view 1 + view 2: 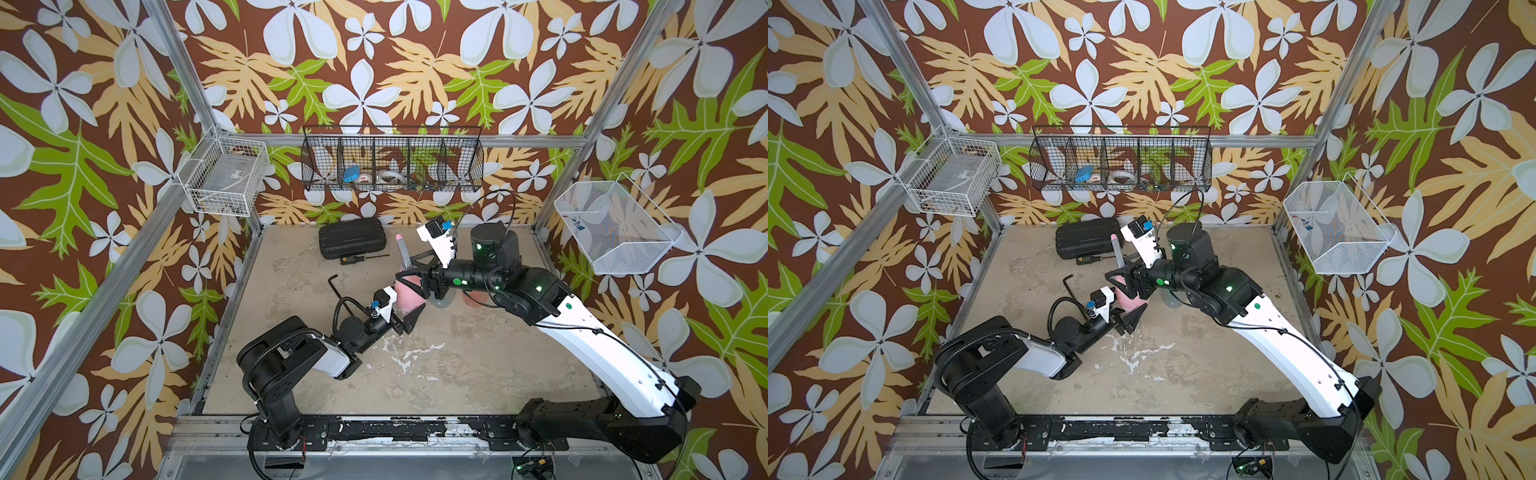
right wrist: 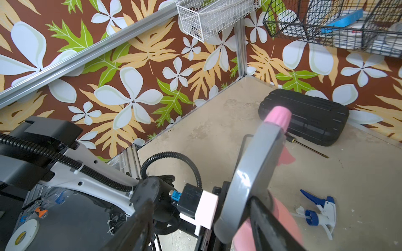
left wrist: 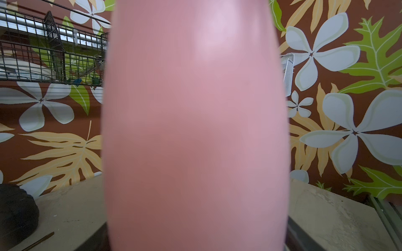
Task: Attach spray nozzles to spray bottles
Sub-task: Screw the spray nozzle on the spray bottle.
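The pink cone-shaped spray bottle [image 1: 405, 294] [image 1: 1128, 302] stands upright mid-table, and my left gripper [image 1: 409, 318] [image 1: 1133, 316] is shut on its lower body. The bottle [image 3: 195, 108] fills the left wrist view. The pink and grey spray nozzle [image 1: 402, 254] [image 1: 1118, 254] [image 2: 256, 165] sits on its neck. My right gripper [image 1: 417, 269] [image 1: 1122, 275] is open around the nozzle's base; one finger [image 2: 261, 217] touches the grey body and the other stands well apart. A white and blue nozzle [image 2: 319, 208] lies on the table. A bluish bottle [image 1: 442, 302] [image 1: 1170, 300] and an orange one [image 1: 471, 297] peek out under the right arm.
A black ribbed case [image 1: 351, 237] and a small screwdriver [image 1: 362, 258] lie at the back. The black hex key [image 1: 334, 284] lies left of the pink bottle. A black wire basket [image 1: 392, 164] hangs on the back wall, with white baskets [image 1: 226, 176] [image 1: 615, 226] on the sides.
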